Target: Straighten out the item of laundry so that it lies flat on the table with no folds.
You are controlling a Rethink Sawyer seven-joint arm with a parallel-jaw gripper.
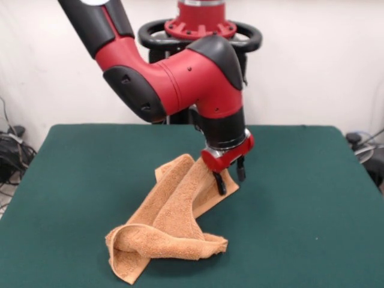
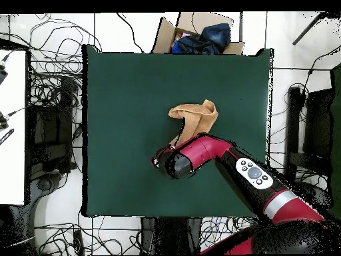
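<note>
The item of laundry [image 1: 174,222] is an orange-tan towel lying crumpled on the green table [image 1: 312,210], folded over on itself in a long bunch with a rolled lump at its near end. My gripper [image 1: 231,178] hangs low over the towel's far corner, open, with one black finger [image 1: 221,183] against the cloth edge and the other beside it over bare felt. Nothing is pinched between the fingers. In the overhead view the towel [image 2: 194,119] lies near the middle of the table [image 2: 120,100], and the red wrist [image 2: 180,163] covers its nearer end and hides the gripper.
A cardboard box [image 2: 200,37] holding dark blue cloth sits just beyond the table's far edge in the overhead view. Cables [image 2: 56,100] lie on the floor around the table, and a white surface [image 2: 13,127] stands at the left.
</note>
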